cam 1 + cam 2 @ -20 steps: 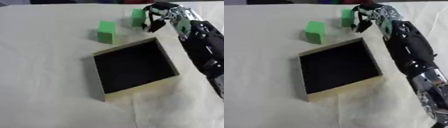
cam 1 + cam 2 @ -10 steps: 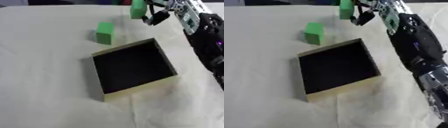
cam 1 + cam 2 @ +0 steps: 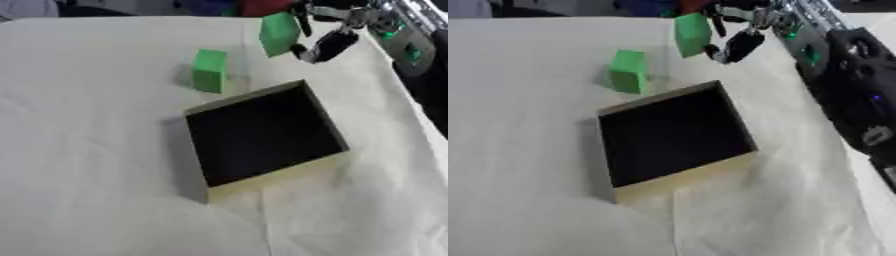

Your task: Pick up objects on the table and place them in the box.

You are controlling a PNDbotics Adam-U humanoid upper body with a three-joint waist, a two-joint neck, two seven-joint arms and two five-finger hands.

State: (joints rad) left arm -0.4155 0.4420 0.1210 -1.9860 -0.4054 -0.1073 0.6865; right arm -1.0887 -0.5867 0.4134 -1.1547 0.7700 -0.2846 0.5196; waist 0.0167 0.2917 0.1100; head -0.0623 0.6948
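The robot's right hand (image 3: 741,27) enters from the upper right, and its upper part runs off the top edge of both views, so only the lower fingers and thumb can be made out. The arm behind it is cut off at the right edge. The fingers are curled around a green block (image 3: 692,33), which hangs tilted in the air above the far part of the worktop (image 3: 87,165), clear of the cloth and beyond the box's far corner. One dark fingertip points down just beside the block's lower right edge. The block's top is partly hidden by the fingers, and motion blur softens its outline. The left hand shows in neither view.

A second green block (image 3: 209,70) stands upright on the pale cloth, near the far left corner of the box (image 3: 262,134) but apart from it. It is a plain bright green cuboid, about as tall as wide.

The box is rectangular and shallow, with pale tan walls and a dark inside. It sits askew at the middle of the worktop.

Dim shapes in red and blue show along the far edge, too blurred to identify.
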